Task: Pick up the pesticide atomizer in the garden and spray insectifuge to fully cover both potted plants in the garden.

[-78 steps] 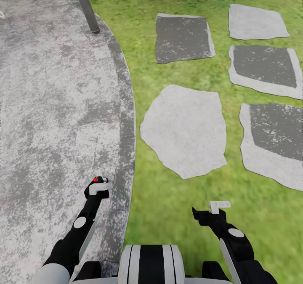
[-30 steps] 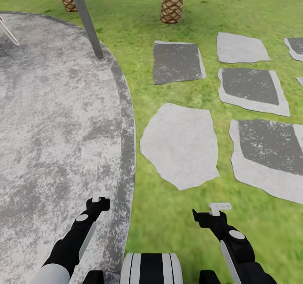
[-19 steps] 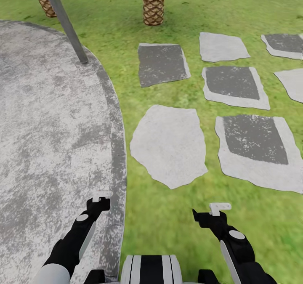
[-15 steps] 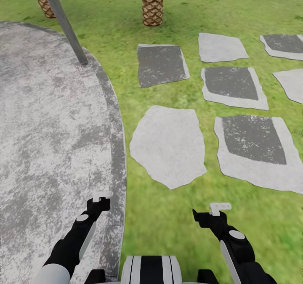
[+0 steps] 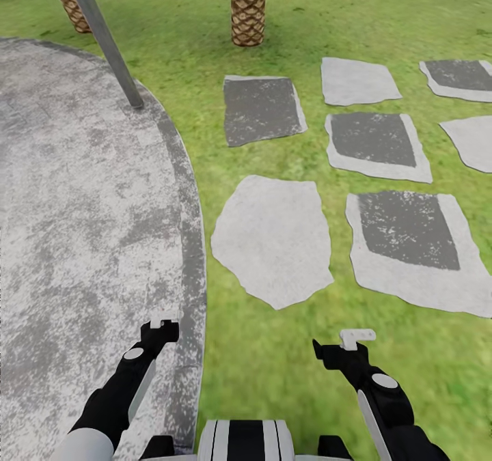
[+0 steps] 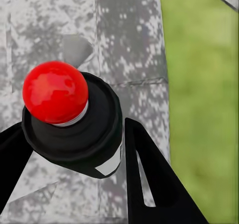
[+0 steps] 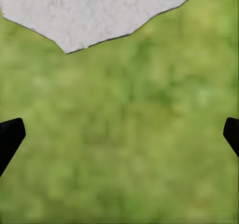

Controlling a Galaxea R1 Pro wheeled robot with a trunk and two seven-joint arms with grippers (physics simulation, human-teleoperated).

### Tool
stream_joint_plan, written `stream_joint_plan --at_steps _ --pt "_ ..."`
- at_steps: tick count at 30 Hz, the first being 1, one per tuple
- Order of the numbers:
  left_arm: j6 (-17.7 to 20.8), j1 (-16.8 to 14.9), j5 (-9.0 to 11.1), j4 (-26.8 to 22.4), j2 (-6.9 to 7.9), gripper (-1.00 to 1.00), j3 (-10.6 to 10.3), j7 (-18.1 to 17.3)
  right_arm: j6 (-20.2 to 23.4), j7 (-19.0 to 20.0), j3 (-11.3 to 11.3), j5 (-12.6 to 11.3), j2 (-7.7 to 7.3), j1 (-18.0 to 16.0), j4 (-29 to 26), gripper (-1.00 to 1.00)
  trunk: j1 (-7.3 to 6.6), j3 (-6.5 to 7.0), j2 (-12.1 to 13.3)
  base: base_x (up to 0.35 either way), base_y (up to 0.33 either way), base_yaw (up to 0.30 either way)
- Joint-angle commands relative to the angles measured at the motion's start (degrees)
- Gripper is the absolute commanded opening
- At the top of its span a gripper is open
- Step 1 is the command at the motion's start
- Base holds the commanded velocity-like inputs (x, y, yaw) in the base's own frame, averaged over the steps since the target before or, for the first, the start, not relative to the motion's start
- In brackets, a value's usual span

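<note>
Lately the head view has tilted up over the green lawn (image 5: 287, 352) with pale stepping stones (image 5: 273, 239), left claw (image 6: 74, 134) pinching a red-capped black object (image 6: 69, 119), right claw (image 7: 119, 134) spread.

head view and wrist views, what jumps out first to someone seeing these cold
A red ball on a black cap sits between the left pincer's fingers, over the grey patio. Grey and white stepping stones dot the lawn ahead on the right, with two palm trunks beyond.
</note>
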Motion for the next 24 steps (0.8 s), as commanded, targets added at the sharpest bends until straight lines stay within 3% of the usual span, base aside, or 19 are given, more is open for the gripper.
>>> stream_joint_plan --at_steps 1,14,24 --pt "0.33 0.01 -0.01 -0.10 -0.03 -1.00 0.07 0.07 0.30 0.02 0.01 -0.01 -0.01 -0.02 -0.07 1.00 -0.23 0.16 0.40 0.000 0.000 0.000" --pt "0.33 0.01 -0.06 -0.10 -0.03 -1.00 0.09 0.07 0.30 -0.06 -0.02 0.18 -0.01 -0.02 -0.10 1.00 -2.65 2.13 4.82 0.000 0.000 -0.008" --pt "0.33 0.04 -0.25 -0.14 0.14 -1.00 0.12 0.15 0.30 -0.06 -0.32 0.25 -0.09 -0.02 -0.16 1.00 -2.65 2.13 4.82 0.000 0.000 -0.266"
